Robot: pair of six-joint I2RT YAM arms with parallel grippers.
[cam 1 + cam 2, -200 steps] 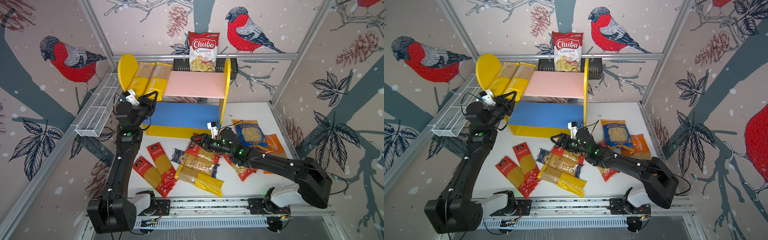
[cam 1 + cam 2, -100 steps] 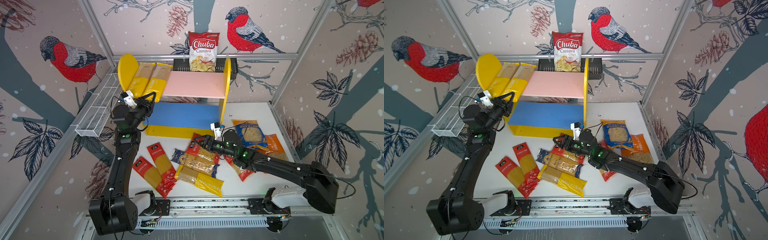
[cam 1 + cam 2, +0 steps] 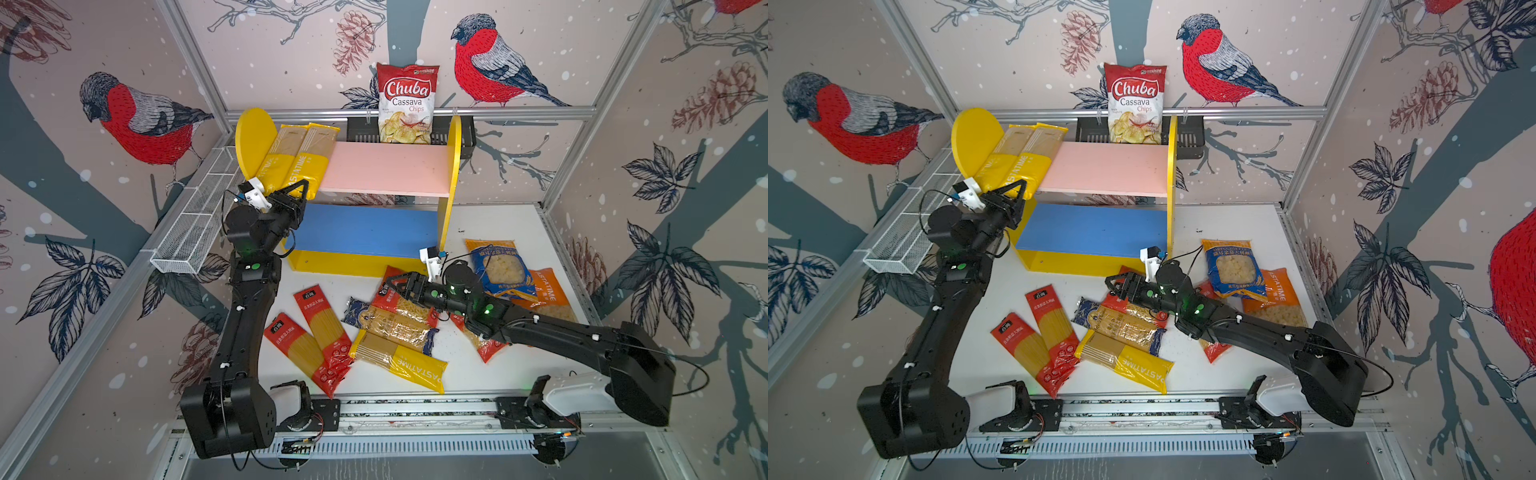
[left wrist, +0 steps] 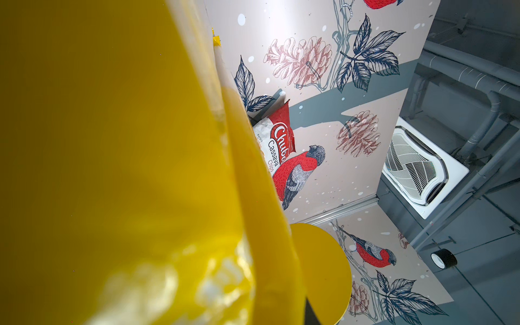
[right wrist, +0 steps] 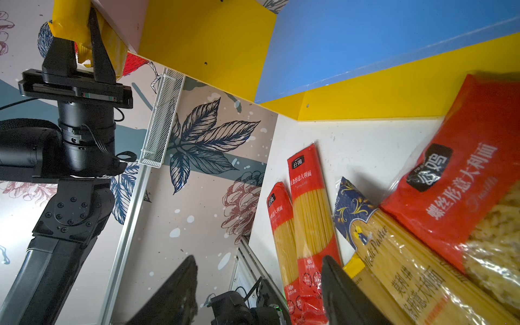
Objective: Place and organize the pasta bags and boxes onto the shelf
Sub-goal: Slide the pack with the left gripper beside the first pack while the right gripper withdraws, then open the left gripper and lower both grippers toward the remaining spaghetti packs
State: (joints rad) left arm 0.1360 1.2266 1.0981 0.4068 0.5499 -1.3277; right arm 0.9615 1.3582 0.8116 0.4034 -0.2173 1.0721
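White table (image 3: 490, 226) bears shelf (image 3: 386, 170) and scattered pasta packs (image 3: 399, 361).

Illumination bright and even, from overhead; shadows on the white table (image 3: 478, 224) soft and faint; both top views sharp, slight wide-angle distortion near the edges; left wrist view: yellow pasta pack (image 4: 112, 168) close, out of focus, with white glare patches.

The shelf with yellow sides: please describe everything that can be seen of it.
The shelf is a small two-tier unit, apparently painted board: two rounded yellow side panels, pink upper board, blue lower board, yellow front strip. It stands upright at the back of the white table. Two yellow PASTATIME packs lean on the pink board's left end, beside the left panel; the left gripper pinches one pack's lower end. Nothing lies on the blue board.
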